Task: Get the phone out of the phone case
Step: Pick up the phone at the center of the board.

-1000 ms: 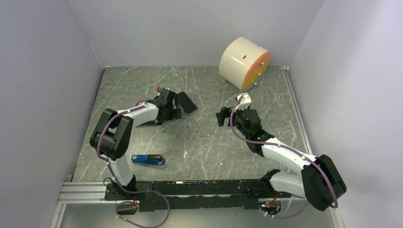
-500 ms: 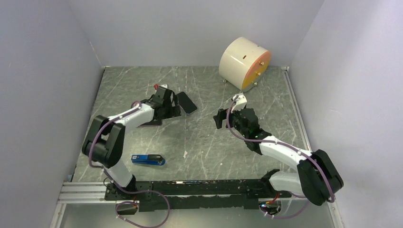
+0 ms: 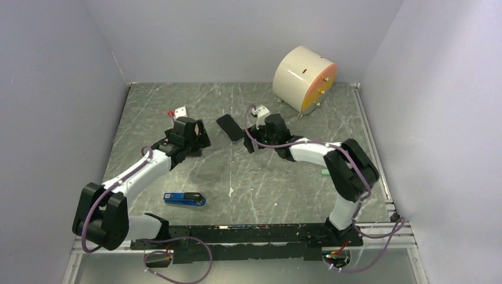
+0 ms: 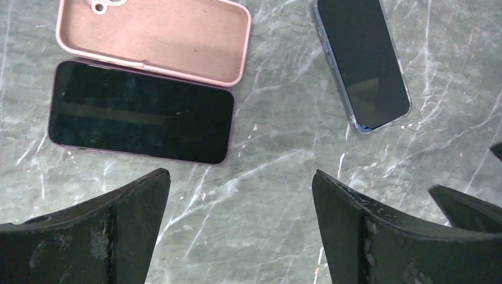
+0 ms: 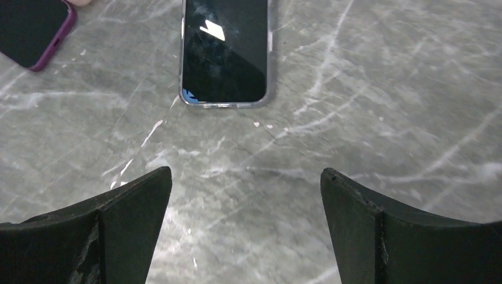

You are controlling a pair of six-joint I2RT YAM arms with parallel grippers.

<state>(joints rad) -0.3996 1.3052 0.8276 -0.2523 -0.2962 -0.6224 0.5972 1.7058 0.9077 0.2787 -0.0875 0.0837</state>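
Note:
An empty pink phone case (image 4: 154,35) lies open side up. A dark-screened phone with a purple edge (image 4: 142,112) lies flat right beside it, its corner also in the right wrist view (image 5: 32,29). A second phone in a clear case (image 4: 361,62) lies to the right, seen too in the top view (image 3: 229,128) and the right wrist view (image 5: 225,50). My left gripper (image 4: 238,177) is open and empty above the table, short of the purple-edged phone; in the top view (image 3: 189,133) it hides the pink case. My right gripper (image 5: 245,174) is open and empty just short of the clear-cased phone (image 3: 251,139).
A cream and orange drum (image 3: 305,78) stands at the back right. A blue stapler-like object (image 3: 184,199) lies near the front left. A small green piece (image 3: 324,172) lies just in front of the right forearm. Grey walls close in three sides.
My left gripper has drawn back to the left, away from the clear-cased phone. My right arm has swung left and reached in close to that phone.

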